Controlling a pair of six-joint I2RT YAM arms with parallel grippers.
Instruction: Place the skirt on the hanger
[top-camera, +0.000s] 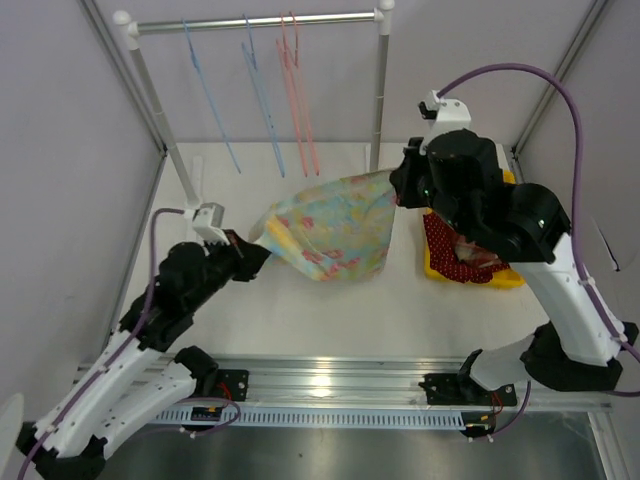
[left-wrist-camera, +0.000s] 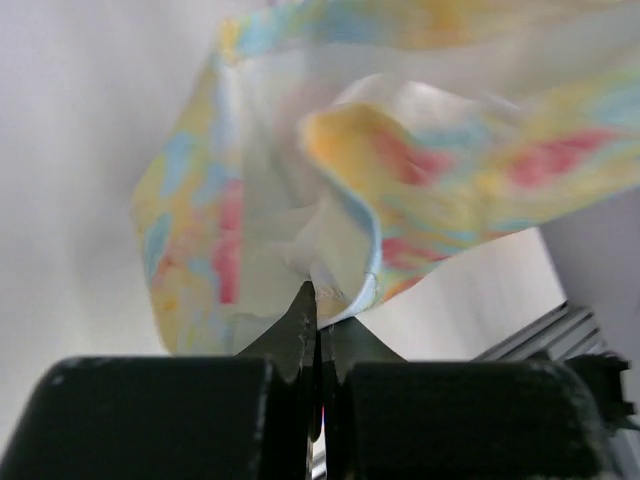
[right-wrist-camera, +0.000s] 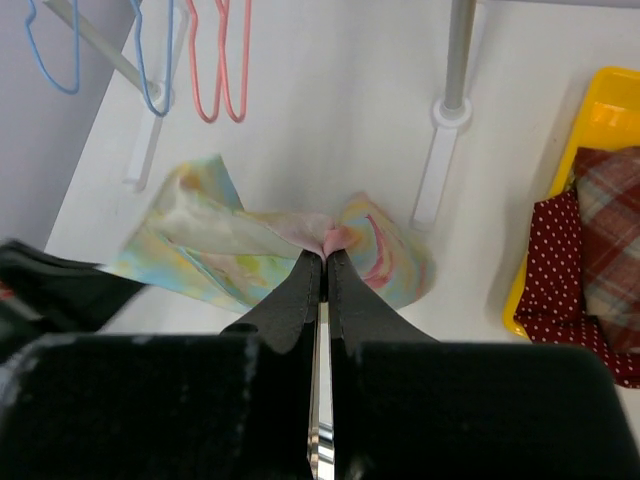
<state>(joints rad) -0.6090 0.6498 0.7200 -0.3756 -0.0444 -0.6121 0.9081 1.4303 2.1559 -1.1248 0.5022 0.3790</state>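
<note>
Top external view: left tool (top-camera: 243, 243) and right tool (top-camera: 397, 181) pinch opposite edges of the pastel skirt (top-camera: 330, 225) in front of the clothes rail (top-camera: 260, 21); even tension should ease hanging.

Skirt up in both my pincers, hangers at the back.

Skirt (top-camera: 330, 228) is soft cloth w/ yellow, blue & pink blotches. My left pincer (top-camera: 255, 246) pinches one corner tight, and my right pincer (top-camera: 398, 182) pinches the far corner, higher up. The cloth is stretched b/w them & sags in the mid. It's not on a hanger yet. Thin blue hangers (top-camera: 262, 95) & pink hangers (top-camera: 298, 95) hang off the rail (top-camera: 255, 22) at the back, behind the skirt & apart from it.
</note>
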